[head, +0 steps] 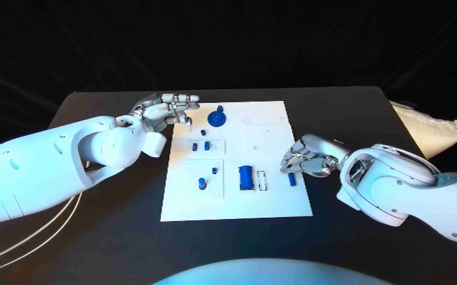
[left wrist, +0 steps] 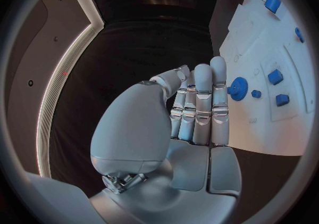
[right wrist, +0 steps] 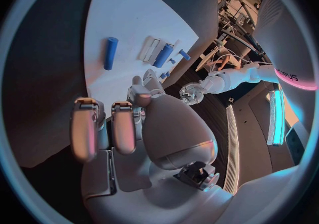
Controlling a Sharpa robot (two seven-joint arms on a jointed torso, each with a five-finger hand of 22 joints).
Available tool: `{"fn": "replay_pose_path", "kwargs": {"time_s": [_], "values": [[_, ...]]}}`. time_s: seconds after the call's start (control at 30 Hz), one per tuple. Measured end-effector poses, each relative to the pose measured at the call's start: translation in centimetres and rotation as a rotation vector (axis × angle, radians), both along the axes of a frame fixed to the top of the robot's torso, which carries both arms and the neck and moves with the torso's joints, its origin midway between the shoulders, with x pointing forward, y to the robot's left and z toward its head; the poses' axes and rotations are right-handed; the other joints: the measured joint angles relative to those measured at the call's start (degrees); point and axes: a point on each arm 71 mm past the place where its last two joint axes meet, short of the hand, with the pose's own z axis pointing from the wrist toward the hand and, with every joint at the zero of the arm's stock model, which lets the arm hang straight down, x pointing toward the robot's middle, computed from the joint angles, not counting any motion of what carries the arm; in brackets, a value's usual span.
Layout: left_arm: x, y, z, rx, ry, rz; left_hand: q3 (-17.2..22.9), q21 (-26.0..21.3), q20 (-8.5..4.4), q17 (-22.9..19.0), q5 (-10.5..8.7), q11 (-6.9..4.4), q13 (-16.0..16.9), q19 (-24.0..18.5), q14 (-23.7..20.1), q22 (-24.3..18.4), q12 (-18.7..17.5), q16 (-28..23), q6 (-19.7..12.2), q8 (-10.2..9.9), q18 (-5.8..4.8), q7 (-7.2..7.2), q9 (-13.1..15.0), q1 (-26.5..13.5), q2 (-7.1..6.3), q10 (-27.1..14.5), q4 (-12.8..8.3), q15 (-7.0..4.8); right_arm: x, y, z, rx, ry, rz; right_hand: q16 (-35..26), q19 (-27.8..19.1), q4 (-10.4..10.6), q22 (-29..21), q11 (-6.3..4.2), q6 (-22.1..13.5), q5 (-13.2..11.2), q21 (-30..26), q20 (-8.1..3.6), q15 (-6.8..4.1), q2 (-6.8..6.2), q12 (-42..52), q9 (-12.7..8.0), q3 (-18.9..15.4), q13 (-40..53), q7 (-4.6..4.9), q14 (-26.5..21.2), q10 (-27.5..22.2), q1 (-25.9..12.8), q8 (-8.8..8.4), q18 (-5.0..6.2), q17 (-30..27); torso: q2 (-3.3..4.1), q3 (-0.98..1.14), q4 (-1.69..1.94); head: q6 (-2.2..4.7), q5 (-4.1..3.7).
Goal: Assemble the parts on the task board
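Observation:
The white task board (head: pixel 271 196) lies in the middle of the black table. On it are a round blue gear-like part (head: pixel 218 119), several small blue pieces (head: pixel 200 146) and a blue cylinder (head: pixel 245 178). My left hand (head: pixel 170 109) hovers at the board's far left corner, just left of the gear (left wrist: pixel 238 86). Its fingers (left wrist: pixel 199 101) are straight, side by side, and hold nothing. My right hand (head: pixel 306 156) is at the board's right edge with fingers loosely bent and nothing in them. A short blue peg (head: pixel 291 179) lies just beside it and apart from the fingers (right wrist: pixel 100 128); it also shows in the right wrist view (right wrist: pixel 110 52).
A white framed slot (head: pixel 264 181) sits right of the cylinder. Something pale and cloth-like (head: pixel 424 130) lies at the table's right edge. Bare black table (head: pixel 114 225) surrounds the board on all sides.

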Motion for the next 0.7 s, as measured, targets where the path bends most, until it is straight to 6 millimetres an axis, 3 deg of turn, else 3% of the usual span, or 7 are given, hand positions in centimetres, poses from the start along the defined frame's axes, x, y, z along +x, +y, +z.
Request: {"fn": "replay_pose_path", "kwargs": {"time_s": [0.13, 0.33, 0.7], "values": [[0.0, -0.1, 0.0, -0.001, 0.000, -0.002, 0.0, 0.0, 0.00, 0.0, 0.00, 0.00, 0.0, 0.0, 0.0, 0.0, 0.0, 0.0, 0.0, 0.0, 0.00, 0.00, 0.0, 0.0, 0.00, 0.0, 0.0, 0.00, 0.1, -0.5, 0.0, -0.068, -0.021, -0.008, 0.4, 0.1, 1.8, 0.0, -0.35, 0.7, 0.1, 0.6, 0.02, 0.00, -0.71, 1.8, -0.2, -0.6, 1.0, -0.13, 0.0, 1.1, -2.5, -0.27, 0.01, 0.0, -0.01, 0.00, 0.03, 0.08, -0.30], [0.0, -0.2, -0.1, -0.001, 0.001, -0.003, 0.0, 0.0, 0.00, 0.0, 0.00, 0.00, 0.0, 0.0, 0.0, 0.0, 0.0, 0.0, 0.0, 0.0, 0.00, 0.00, 0.0, 0.0, 0.00, 0.0, 0.0, 0.00, 0.3, -1.2, -0.3, -0.172, -0.030, -0.038, 0.4, 0.3, 4.4, 0.0, -0.50, 1.7, 2.0, 0.6, -0.11, 0.00, -1.84, 2.6, -0.5, -0.9, 1.8, -0.28, 0.0, 1.5, -5.5, -0.64, 0.02, 0.0, -0.03, -0.02, 0.13, 0.19, -0.55], [0.0, -0.1, -0.1, -0.001, 0.002, -0.003, 0.0, 0.0, 0.00, 0.0, 0.00, 0.00, 0.0, 0.0, 0.0, 0.0, 0.0, 0.0, 0.0, 0.0, 0.01, 0.00, 0.0, 0.0, 0.00, 0.0, 0.0, 0.00, 0.3, -1.2, -1.4, -0.273, -0.005, -0.050, 0.4, 0.4, 7.4, 0.0, -0.48, 2.5, 2.9, 0.6, -0.19, 0.00, -4.11, 3.0, -0.5, -0.8, 1.8, -0.33, 0.0, 1.6, -7.9, -1.20, 0.02, 0.0, -0.03, -0.05, 0.16, 0.31, -0.46]]}}
